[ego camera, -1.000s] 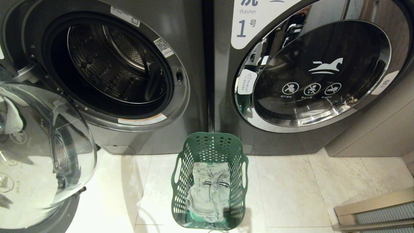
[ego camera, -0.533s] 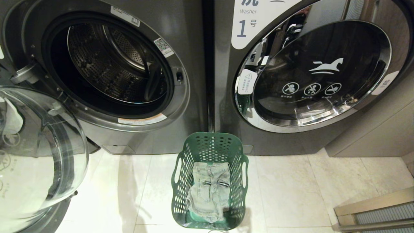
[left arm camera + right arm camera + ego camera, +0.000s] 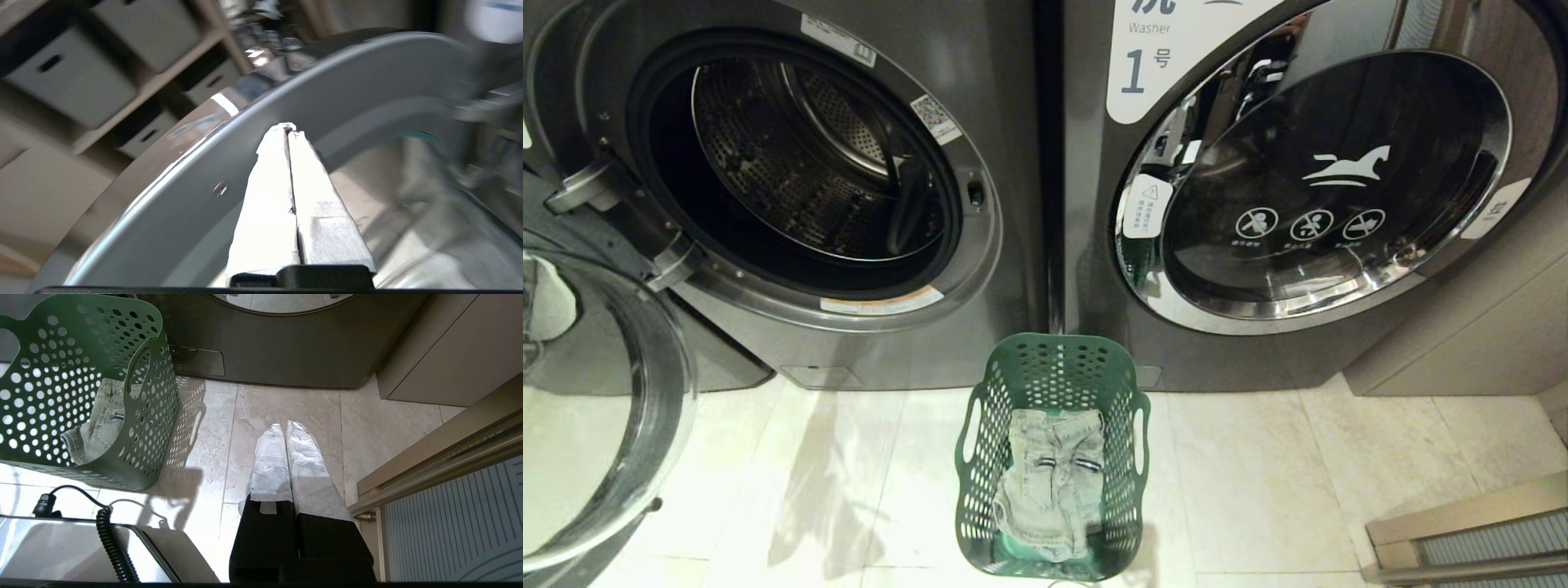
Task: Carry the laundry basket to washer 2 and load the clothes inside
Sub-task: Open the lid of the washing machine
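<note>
Two washers (image 3: 1045, 163), one basket (image 3: 1054, 384), one jeans (image 3: 1049, 482); both claws (image 3: 289, 128) (image 3: 284, 426) pressed together.

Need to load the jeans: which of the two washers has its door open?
The left washer: its glass door is swung aside, drum exposed. The washer marked 1 is shut.

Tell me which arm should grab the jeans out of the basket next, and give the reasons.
Probably the right. The right gripper hangs shut over bare floor just beside the green basket holding the jeans. The left gripper is shut against the open washer door, farther from the basket.
</note>
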Robot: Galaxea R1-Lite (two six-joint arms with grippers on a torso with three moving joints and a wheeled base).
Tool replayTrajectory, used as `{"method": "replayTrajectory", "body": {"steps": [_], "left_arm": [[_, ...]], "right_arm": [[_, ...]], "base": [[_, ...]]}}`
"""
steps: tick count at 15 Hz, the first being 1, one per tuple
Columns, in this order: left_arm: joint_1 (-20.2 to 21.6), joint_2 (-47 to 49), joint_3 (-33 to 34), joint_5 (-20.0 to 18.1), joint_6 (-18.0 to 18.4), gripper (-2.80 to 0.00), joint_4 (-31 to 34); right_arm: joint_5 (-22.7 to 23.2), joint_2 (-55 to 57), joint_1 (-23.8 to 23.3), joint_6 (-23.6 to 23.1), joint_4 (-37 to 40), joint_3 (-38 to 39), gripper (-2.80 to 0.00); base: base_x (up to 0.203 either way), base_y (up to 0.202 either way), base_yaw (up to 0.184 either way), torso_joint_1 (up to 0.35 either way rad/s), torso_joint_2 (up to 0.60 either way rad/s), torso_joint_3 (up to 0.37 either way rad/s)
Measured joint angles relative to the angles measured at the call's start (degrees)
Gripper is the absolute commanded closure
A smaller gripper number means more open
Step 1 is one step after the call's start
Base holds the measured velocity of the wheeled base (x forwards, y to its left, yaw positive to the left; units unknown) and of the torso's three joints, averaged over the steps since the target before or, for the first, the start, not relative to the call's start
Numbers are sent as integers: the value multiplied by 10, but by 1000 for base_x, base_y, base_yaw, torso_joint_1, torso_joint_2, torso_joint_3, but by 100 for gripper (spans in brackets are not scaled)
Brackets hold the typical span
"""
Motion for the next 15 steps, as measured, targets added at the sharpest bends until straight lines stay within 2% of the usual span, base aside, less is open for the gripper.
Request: {"method": "replayTrajectory", "body": {"steps": [6,10,12,15], "left_arm": [[71,49,-38,-39,-3,0,-1],[78,54,-39,-42,-5,0,-1],[78,58,-39,-43,-19,0,-1],[84,75,-49,-76,-39,0,-3]], "right_arm": [[0,0,0,0,0,0,0],[0,0,0,0,0,0,0],[0,0,0,0,0,0,0],[0,0,0,0,0,0,0]], "base": [[0,0,0,0,0,0],[0,0,0,0,0,0],[0,0,0,0,0,0],[0,0,0,0,0,0]]}}
